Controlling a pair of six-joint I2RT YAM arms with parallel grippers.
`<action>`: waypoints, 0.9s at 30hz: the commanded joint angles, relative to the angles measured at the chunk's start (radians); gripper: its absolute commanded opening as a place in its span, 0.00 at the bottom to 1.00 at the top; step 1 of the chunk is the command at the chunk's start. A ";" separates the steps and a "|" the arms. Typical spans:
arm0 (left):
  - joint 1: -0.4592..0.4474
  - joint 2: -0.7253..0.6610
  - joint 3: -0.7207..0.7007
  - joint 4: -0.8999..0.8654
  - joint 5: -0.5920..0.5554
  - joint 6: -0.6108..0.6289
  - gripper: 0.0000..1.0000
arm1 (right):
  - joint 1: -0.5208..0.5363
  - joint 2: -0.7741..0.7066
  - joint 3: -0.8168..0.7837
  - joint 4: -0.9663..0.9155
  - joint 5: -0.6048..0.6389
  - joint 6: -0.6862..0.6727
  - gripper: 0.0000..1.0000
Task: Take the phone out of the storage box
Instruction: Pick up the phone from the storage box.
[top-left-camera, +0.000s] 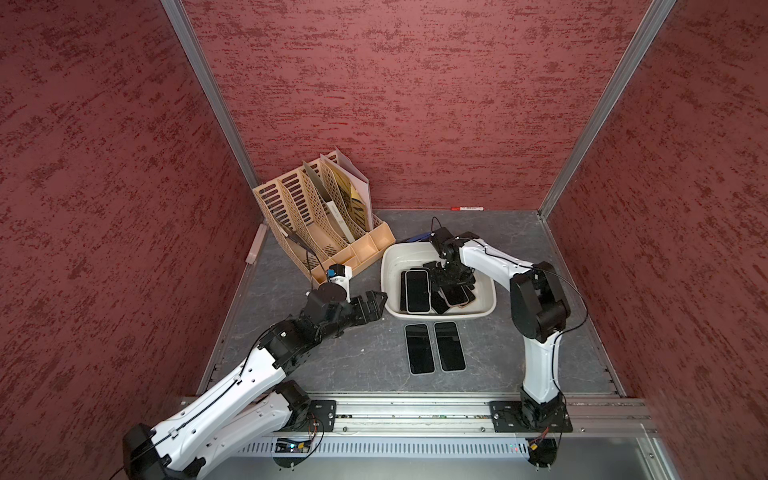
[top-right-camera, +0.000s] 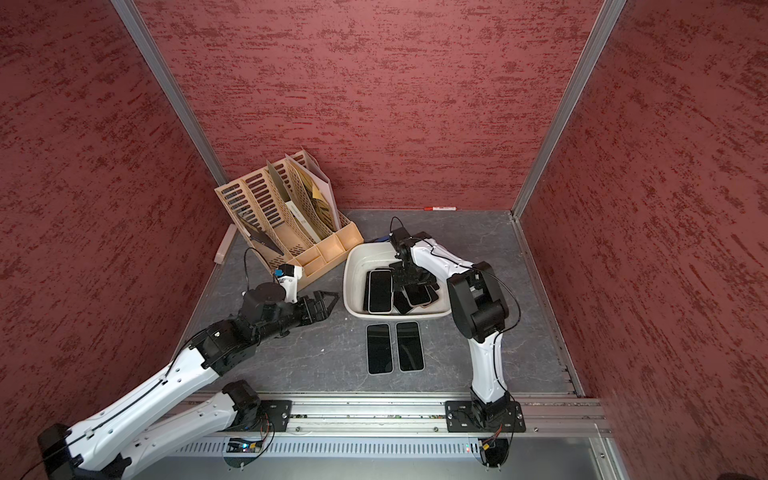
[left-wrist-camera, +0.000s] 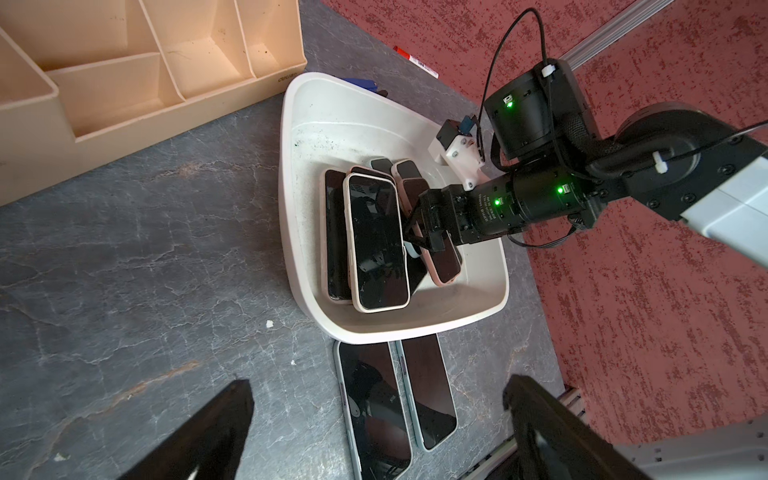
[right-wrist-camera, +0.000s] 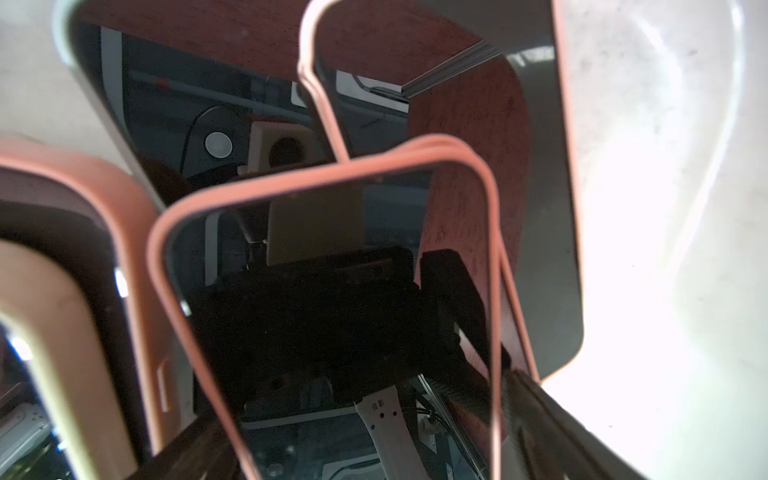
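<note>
Inside storage box (left-wrist-camera: 305, 216), right gripper (left-wrist-camera: 424, 243) at pink-cased phone (left-wrist-camera: 444, 266), cannot tell if pinching; left gripper (top-left-camera: 379, 306) beside it, spread; phone likely stiff, slick, fragile; take long edges.

High top views and close wrist views share the storage box (top-left-camera: 392, 270).

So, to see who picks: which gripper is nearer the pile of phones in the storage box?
Right. The right gripper is down inside the storage box, at the pile of phones; the left gripper hangs open outside, beside its rim.
</note>
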 joint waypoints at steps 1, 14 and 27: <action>0.002 0.000 -0.018 0.013 -0.006 -0.017 1.00 | -0.015 0.017 0.011 0.022 0.008 -0.014 0.88; -0.023 0.027 -0.019 0.043 -0.008 -0.030 1.00 | -0.017 -0.103 -0.007 0.022 0.030 -0.005 0.67; -0.163 0.242 -0.023 0.352 0.004 -0.076 1.00 | -0.019 -0.255 0.007 -0.039 0.011 0.088 0.66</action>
